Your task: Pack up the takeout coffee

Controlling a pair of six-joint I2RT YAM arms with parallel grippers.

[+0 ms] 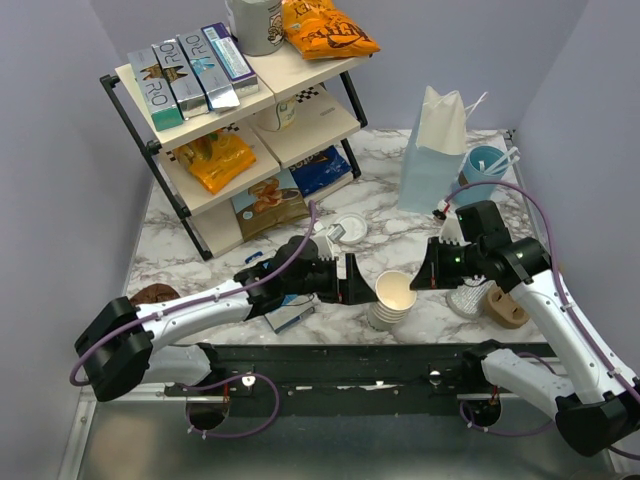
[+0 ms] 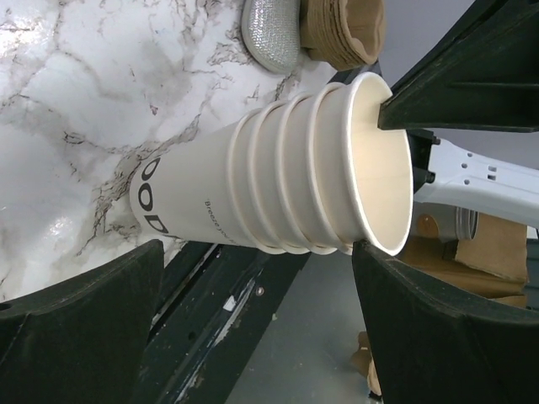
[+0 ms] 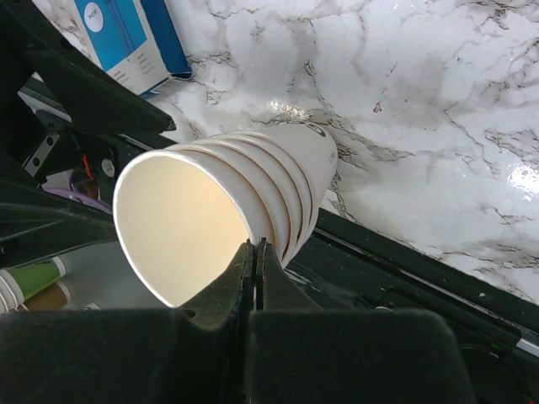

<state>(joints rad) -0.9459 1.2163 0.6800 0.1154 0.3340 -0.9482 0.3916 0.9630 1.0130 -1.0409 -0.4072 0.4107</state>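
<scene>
Left gripper (image 1: 354, 282): jaws spread fully, one on each side of the stack of cups (image 1: 393, 297), gripping nothing; right gripper (image 1: 419, 281): pinched closed on the rim of the stack's top cup; takeout coffee (image 1: 350, 228): white lid showing, on the table (image 1: 400, 225) just behind the left gripper, untouched.

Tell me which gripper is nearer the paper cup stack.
Right. The right gripper is shut on the rim of the top cup; the left gripper, open, faces the stack from the other side, not touching.
</scene>
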